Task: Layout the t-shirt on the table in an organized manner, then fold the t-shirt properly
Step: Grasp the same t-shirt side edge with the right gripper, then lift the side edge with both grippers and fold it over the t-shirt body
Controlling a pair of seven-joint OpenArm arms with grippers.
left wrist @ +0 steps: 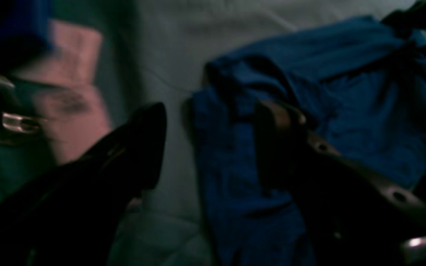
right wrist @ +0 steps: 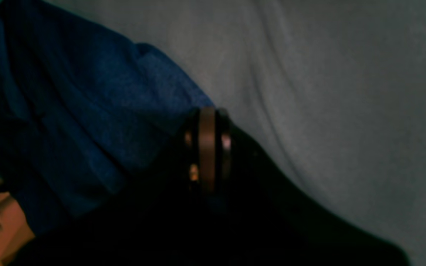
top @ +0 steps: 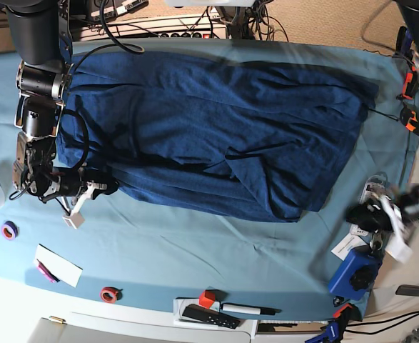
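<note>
T-shirt (top: 216,136) = big dark navy heathered knit, soft & matte, spread across the far half of the table (top: 195,250), long soft creases running along it and one fold ridge near its middle; near edge curves down to a rounded lump toward base view's right. Table is draped in smooth light teal cloth w/ faint wrinkles, white rim along the near edge. Right gripper (top: 102,188) sits at the shirt's near corner on base view's left; in the right wrist view its dark fingers are pressed together w/ a brownish pad strip showing, pinched on the navy fabric edge, so it's clamped on the shirt. Left gripper (left wrist: 213,122) is off the shirt, out past the table's right end in base view and motion-blurred; left wrist view shows its two dark fingers spread wide w/ nothing between them, hovering over a bunched shirt edge & bare cloth. Small stuff on the near side: purple tape roll (top: 9,230), white card (top: 58,264), red tape ring (top: 110,294), red cube (top: 208,298), black remote (top: 209,316), blue block (top: 353,275). Beyond the far edge: cables, power strip, tan floor.
</note>
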